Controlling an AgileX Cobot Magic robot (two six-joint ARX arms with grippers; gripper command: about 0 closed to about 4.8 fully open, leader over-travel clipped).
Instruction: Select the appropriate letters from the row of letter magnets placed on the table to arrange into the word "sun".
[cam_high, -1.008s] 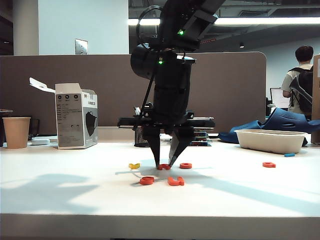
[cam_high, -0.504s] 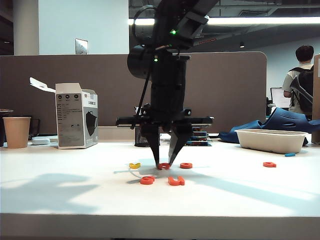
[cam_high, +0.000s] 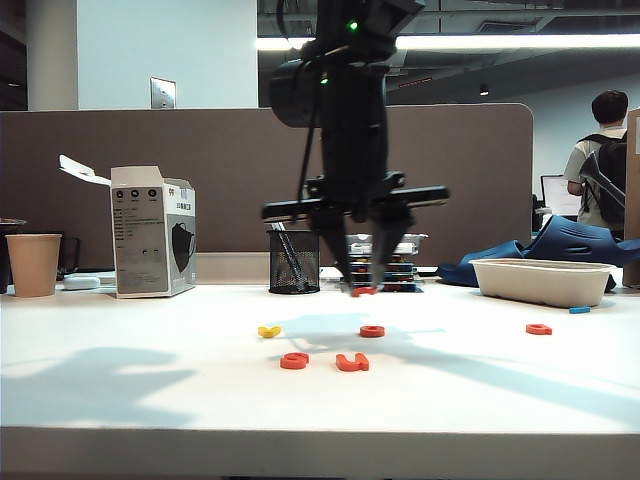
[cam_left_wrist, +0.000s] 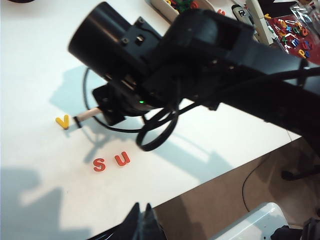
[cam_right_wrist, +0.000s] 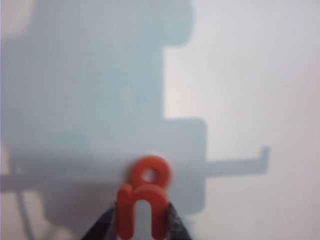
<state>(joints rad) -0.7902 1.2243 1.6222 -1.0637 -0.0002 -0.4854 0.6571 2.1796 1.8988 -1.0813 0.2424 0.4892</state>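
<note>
**Right gripper lifts the n above the table**

On the white table (cam_high: 120, 380), left to right: one paper cup (cam_high: 33, 264), one mask box (cam_high: 152, 231), one yellow letter (cam_high: 268, 331), one orange-red s (cam_high: 294, 361), one u (cam_high: 352, 362), one ring letter (cam_high: 372, 331), and one more orange-red letter (cam_high: 538, 329) far right. The right gripper (cam_high: 363, 288) hangs above the ring letter, clamped on the n (cam_right_wrist: 142, 210). The left gripper (cam_left_wrist: 142, 220) shows only dark fingertips pressed together near the table's front edge.
</note>
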